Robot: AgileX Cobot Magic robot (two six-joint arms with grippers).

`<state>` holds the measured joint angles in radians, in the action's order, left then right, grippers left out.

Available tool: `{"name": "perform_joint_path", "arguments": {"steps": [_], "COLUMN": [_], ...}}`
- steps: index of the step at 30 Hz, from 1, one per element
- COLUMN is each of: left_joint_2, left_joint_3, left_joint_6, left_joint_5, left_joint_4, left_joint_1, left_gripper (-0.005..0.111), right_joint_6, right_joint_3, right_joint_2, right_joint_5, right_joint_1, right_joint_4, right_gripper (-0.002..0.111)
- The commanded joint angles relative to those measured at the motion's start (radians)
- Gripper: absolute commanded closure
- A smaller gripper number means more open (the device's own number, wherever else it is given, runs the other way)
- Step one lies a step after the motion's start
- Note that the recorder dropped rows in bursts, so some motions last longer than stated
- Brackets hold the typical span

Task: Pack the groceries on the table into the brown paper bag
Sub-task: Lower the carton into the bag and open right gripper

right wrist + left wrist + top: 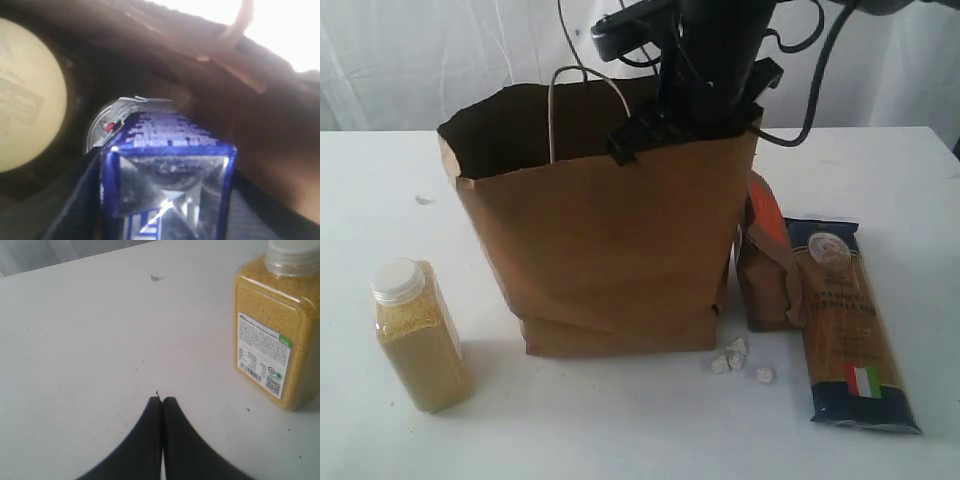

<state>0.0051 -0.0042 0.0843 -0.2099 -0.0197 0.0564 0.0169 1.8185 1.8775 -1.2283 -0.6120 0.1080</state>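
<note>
The brown paper bag (600, 250) stands upright mid-table. My right arm reaches down into its open top, so the gripper itself is hidden in the exterior view. Inside the bag, my right gripper (165, 200) is shut on the small blue-white carton (167, 165). Beyond the carton lie the foil-topped jar (107, 125) and the tan-lidded wide jar (27, 95). The yellow-grain bottle (418, 335) stands left of the bag and shows again (275, 325) beside my left gripper (162, 401), which is shut and empty over the table (75, 340). The spaghetti pack (845, 320) and brown pouch (767, 260) lie right of the bag.
Small white crumpled bits (735, 360) lie on the table in front of the bag's right corner. A paper-cord handle (580, 100) stands above the bag's rim. White curtain hangs behind the table.
</note>
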Motion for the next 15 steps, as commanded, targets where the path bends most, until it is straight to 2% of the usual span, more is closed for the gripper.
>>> {"name": "perform_joint_path", "arguments": {"steps": [1, 3, 5, 11, 15], "left_joint_2": [-0.005, -0.005, -0.005, -0.005, -0.005], "left_joint_3": [0.004, 0.004, 0.004, 0.004, 0.004], "left_joint_6": [-0.001, -0.001, -0.001, -0.001, -0.001], "left_joint_5": [0.0, 0.0, 0.0, 0.0, 0.0], "left_joint_4": [0.01, 0.01, 0.01, 0.01, 0.01], "left_joint_1": [-0.004, -0.004, -0.004, -0.004, -0.004], "left_gripper": [0.107, 0.107, 0.107, 0.107, 0.107], "right_joint_6": [0.002, 0.002, 0.002, -0.005, -0.005], "right_joint_3": [0.007, 0.007, 0.007, 0.007, 0.007], "right_joint_2": [-0.001, -0.001, -0.003, -0.026, -0.042], "right_joint_5": [0.007, 0.007, 0.007, 0.022, 0.02], "right_joint_1": [0.005, 0.005, 0.005, 0.005, 0.005], "right_joint_4": [-0.004, -0.004, -0.004, -0.004, -0.004], "right_gripper": [0.075, 0.059, 0.051, 0.037, 0.037]}}
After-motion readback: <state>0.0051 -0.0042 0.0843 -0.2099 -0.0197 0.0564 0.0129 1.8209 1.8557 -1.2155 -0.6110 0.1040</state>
